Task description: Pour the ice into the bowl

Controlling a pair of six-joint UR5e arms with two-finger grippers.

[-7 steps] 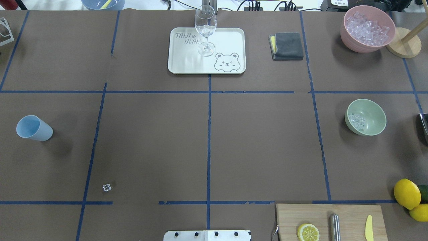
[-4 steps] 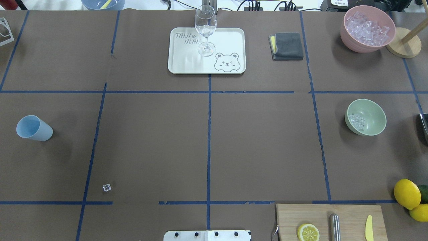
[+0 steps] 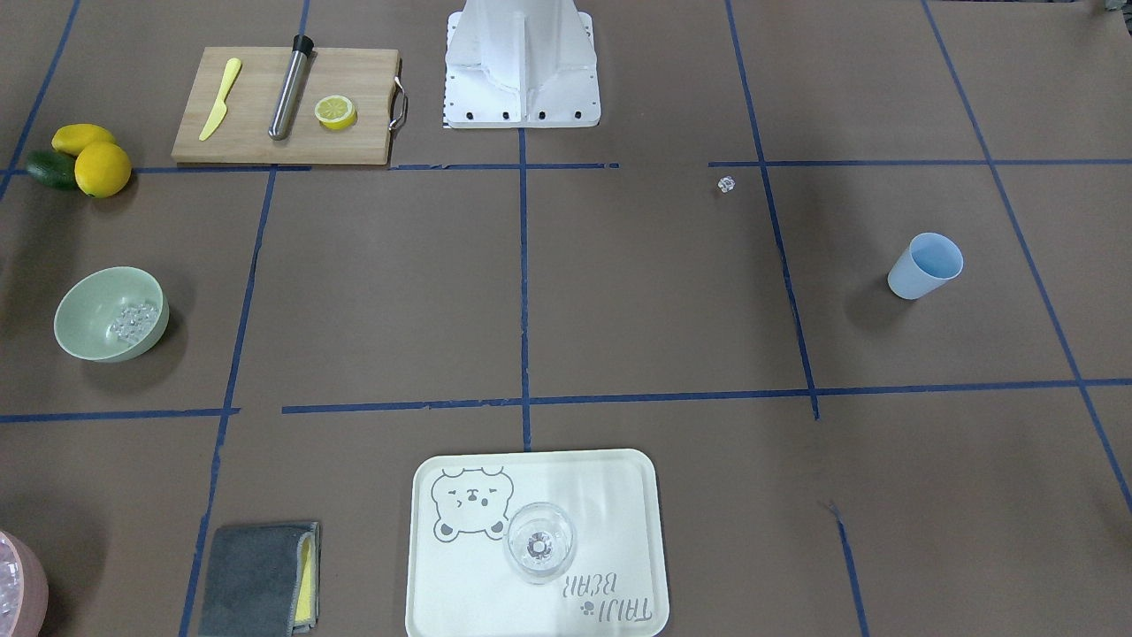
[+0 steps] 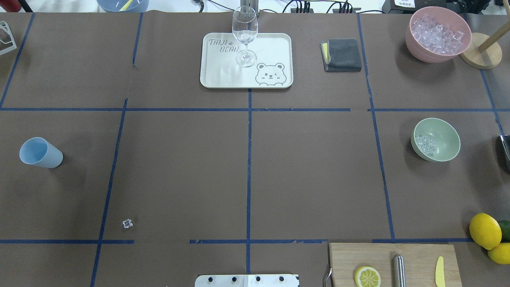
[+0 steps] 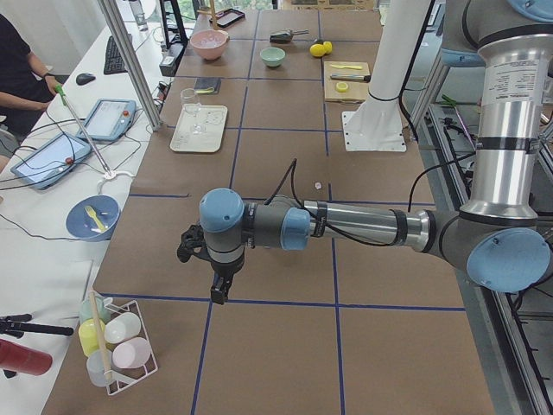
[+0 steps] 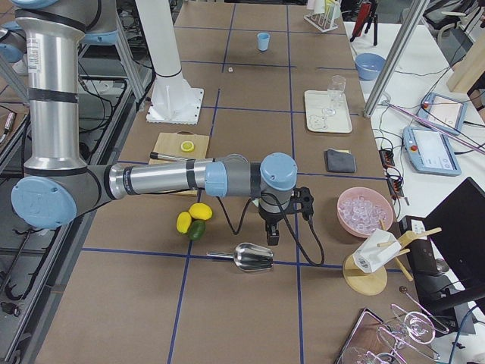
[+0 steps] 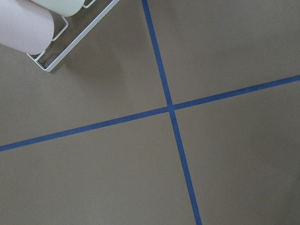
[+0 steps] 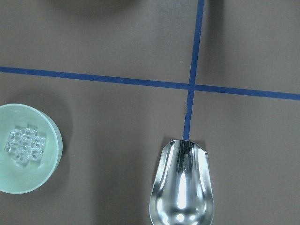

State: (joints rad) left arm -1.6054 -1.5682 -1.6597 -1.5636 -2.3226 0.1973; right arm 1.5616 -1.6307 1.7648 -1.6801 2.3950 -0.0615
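Near scoop (image 6: 254,258), right hand (image 6: 273,236) downward.

1. The bowl (image 4: 445,138) was pale sage green, its ice (image 4: 424,144) clear.
2. The counter (image 4: 179,171) was brown, gridded with blue tape (image 4: 249,159).
3. The tray (image 4: 275,46) was cream with a grey bear (image 4: 269,74).

Beneath the jaws of my right gripper (image 6: 271,236) a metal scoop (image 8: 182,187) lies close, the bowl (image 8: 28,149) off aside. Under my left gripper (image 5: 219,292), open table (image 7: 93,164), I think; a wire rack (image 7: 70,42) near.
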